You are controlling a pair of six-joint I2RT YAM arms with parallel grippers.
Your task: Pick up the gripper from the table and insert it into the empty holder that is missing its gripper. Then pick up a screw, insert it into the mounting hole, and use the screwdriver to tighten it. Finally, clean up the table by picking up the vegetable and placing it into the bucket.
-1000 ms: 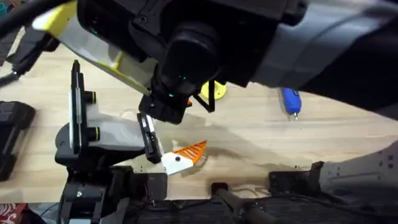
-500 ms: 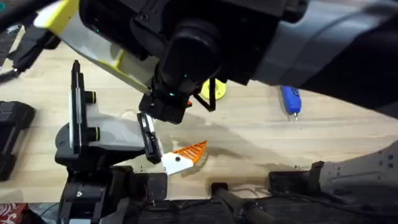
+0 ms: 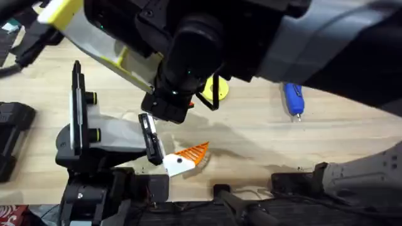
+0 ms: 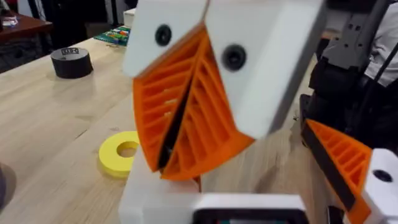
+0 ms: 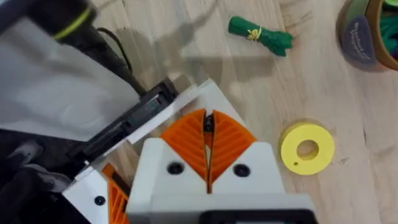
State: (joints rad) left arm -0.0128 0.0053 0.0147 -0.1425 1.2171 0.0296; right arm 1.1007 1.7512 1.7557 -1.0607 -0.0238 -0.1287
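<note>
Little has shifted since the earlier overhead frames: the dark wrist and the yellow-striped link above the surface have crept slightly toward the far side, while everything on the wood lies where it was. The right gripper hangs tip-down just over the left gripper, its orange fingers pressed together. A thin dark sliver sits in the seam between them; what it is, I cannot tell. The left gripper's fingers stand spread. One carries its orange pad, and the other, a white base which I take for the holder, has its orange tip in place, partly hidden under the right fingers. It sits directly beneath the right fingertips, touching them or nearly so. The loose orange gripper tip does not lie anywhere I can make out, as it is already seated in the holder, so the insertion is done and the right gripper is at the screw step. The rest appears undone. The screwdriver lies untouched on the surface, well apart from both grippers. The vegetable lies on the wood beyond the yellow ring, near the bucket but outside it. By my reading, screwing and cleanup both remain.
</note>
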